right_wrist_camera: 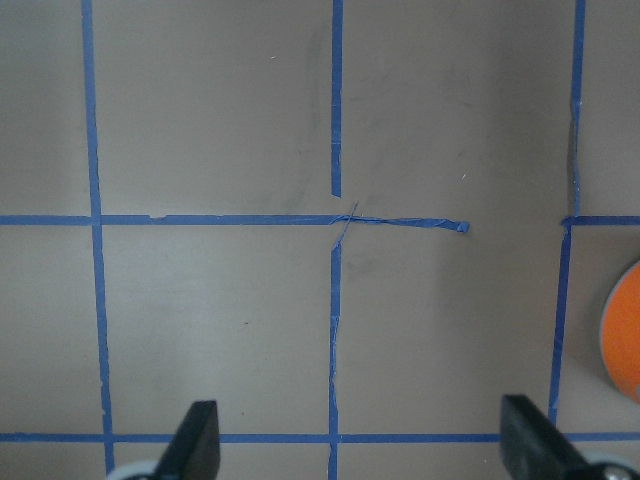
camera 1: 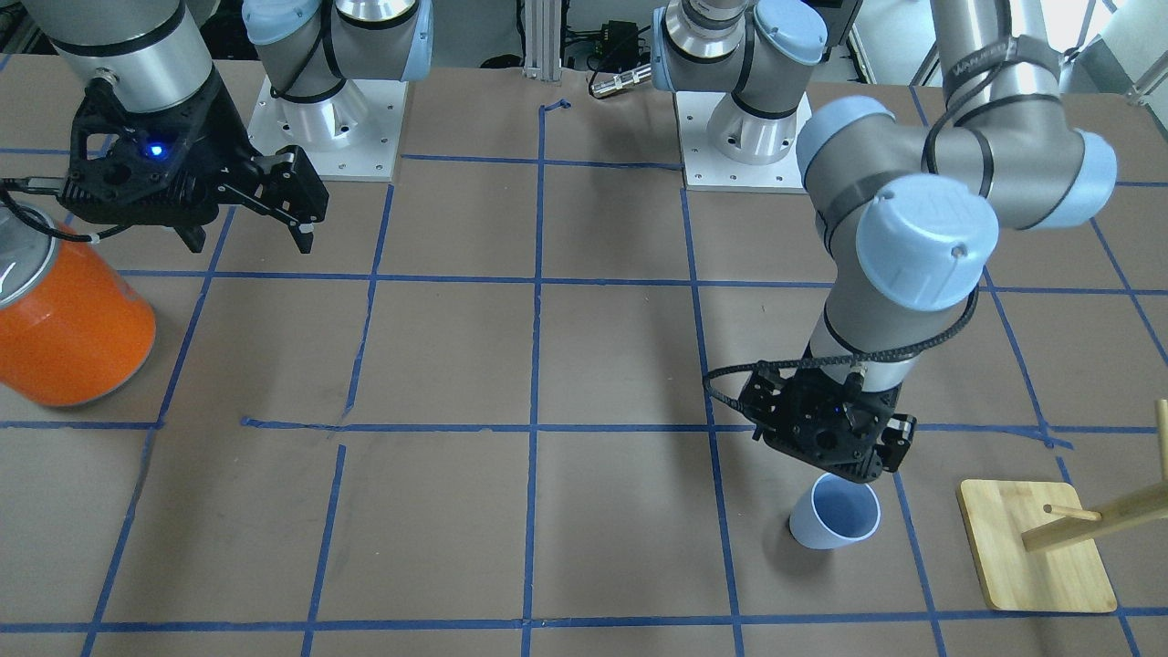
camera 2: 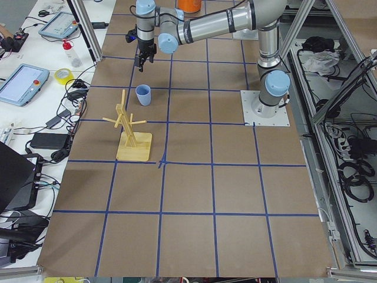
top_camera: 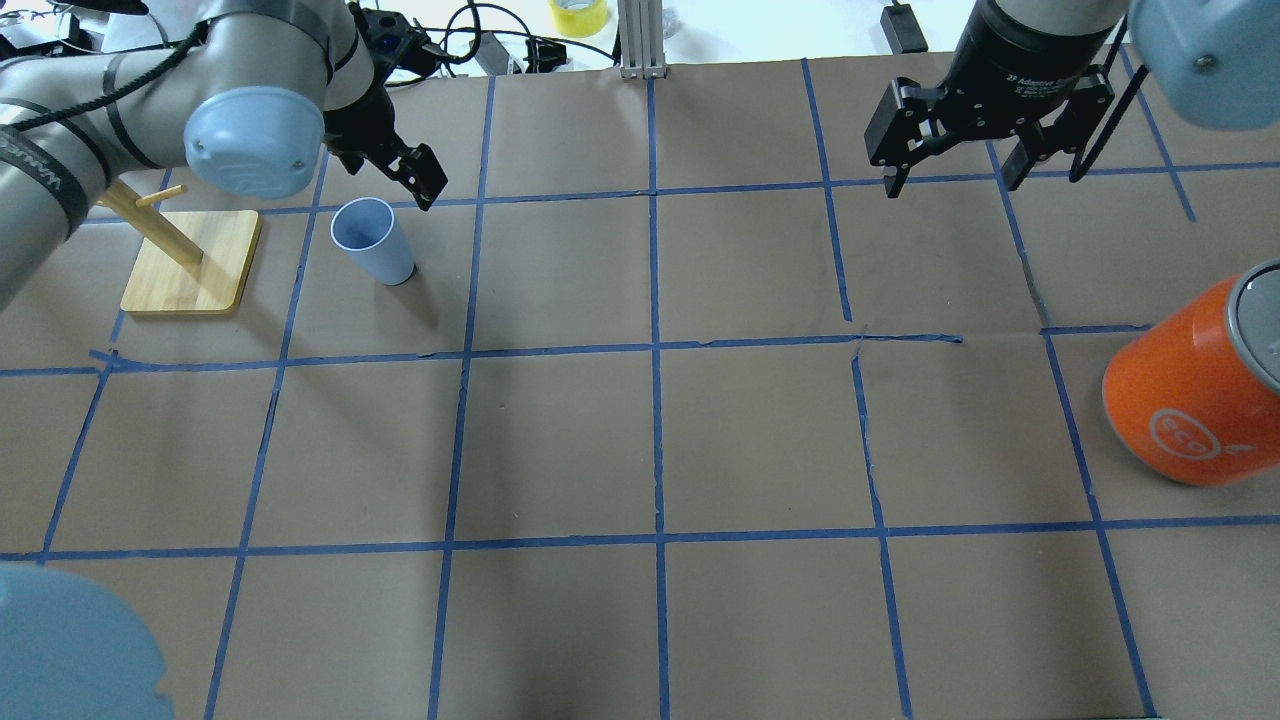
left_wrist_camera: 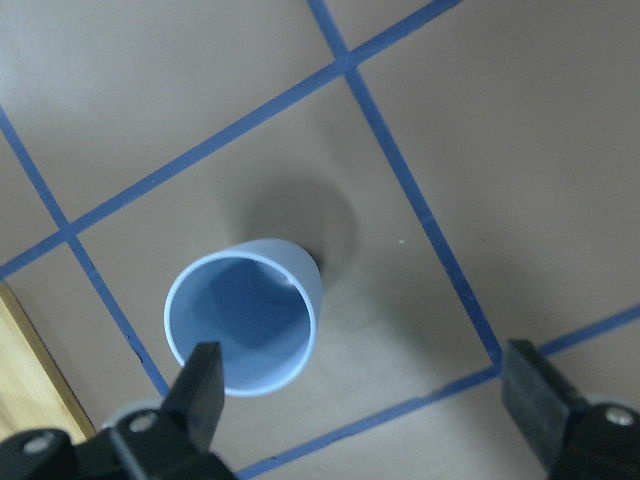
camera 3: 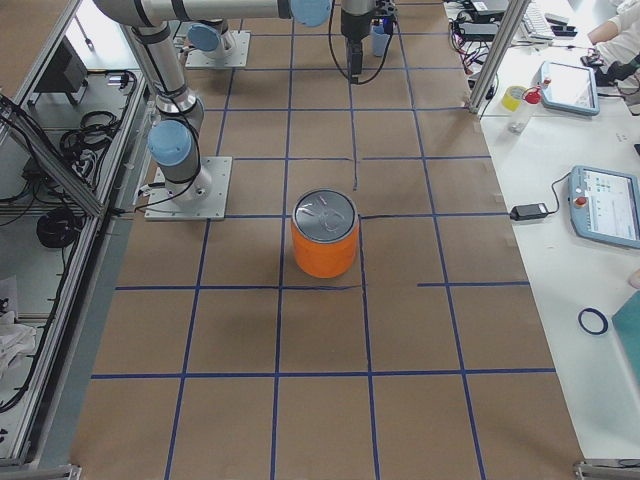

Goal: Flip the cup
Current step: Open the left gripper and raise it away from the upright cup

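The pale blue cup (camera 1: 835, 513) stands upright on the brown table, mouth up; it also shows in the overhead view (top_camera: 372, 240), the left side view (camera 2: 143, 94) and the left wrist view (left_wrist_camera: 245, 315). My left gripper (camera 1: 844, 465) hangs open and empty just above the cup, slightly to its robot side, touching nothing. In the left wrist view its fingers (left_wrist_camera: 200, 390) spread wide, with the cup below the left one. My right gripper (top_camera: 950, 175) is open and empty, high over the far side of the table, also seen in the front view (camera 1: 251, 239).
A large orange container (top_camera: 1195, 395) with a silver lid stands on the robot's right side, near the right gripper (right_wrist_camera: 362, 445). A wooden peg rack on a bamboo base (top_camera: 190, 260) stands close beside the cup, at the table's left end. Blue tape lines grid the table.
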### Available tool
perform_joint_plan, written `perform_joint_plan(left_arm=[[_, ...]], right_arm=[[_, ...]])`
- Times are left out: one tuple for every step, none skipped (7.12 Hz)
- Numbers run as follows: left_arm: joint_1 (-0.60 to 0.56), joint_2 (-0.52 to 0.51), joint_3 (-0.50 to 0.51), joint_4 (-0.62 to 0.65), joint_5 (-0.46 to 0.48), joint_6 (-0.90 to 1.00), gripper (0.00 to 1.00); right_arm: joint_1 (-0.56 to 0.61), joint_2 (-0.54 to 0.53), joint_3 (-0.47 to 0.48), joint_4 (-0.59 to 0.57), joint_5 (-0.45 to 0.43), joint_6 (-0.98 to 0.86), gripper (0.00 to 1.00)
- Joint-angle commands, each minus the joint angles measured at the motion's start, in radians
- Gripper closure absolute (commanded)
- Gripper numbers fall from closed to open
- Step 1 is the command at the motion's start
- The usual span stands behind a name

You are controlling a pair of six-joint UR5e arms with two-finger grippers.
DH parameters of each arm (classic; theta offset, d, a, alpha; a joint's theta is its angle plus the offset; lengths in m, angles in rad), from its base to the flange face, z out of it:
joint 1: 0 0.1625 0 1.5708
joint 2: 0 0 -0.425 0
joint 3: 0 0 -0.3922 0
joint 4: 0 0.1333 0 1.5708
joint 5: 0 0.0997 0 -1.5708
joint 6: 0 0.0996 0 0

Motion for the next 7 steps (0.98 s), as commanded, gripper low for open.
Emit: perform_joint_plan(left_arm=[[-0.039, 0.147, 0.041, -0.245, -0.003, -0.047, 0.0], [-0.053, 0.23, 0.03, -0.325, -0.025, -0.105, 0.0], [-0.071, 0.288, 0.023, -0.352, -0.077, -0.191, 0.0], [-0.076, 0.322, 0.006, -0.352, -0.092, -0.261, 0.0], [-0.078, 0.348, -0.041, -0.361, -0.089, -0.285, 0.0], [-0.076, 0.37, -0.066, -0.356, -0.089, -0.285, 0.0], [-0.056, 0.381, -0.057, -0.35, -0.085, -0.291, 0.0]], right_arm=[[0.0, 0.001, 0.0, -0.001, -0.001, -0.001, 0.0], [0.0, 0.001, 0.002, -0.001, -0.004, -0.001, 0.0], [-0.001, 0.001, 0.002, 0.001, -0.008, -0.001, 0.0], [-0.001, 0.001, 0.003, 0.001, -0.01, -0.001, 0.0], [-0.001, 0.003, 0.003, 0.001, -0.01, -0.001, 0.0], [-0.001, 0.003, 0.003, 0.001, -0.011, -0.001, 0.0], [-0.001, 0.003, 0.003, 0.001, -0.013, -0.001, 0.0]])
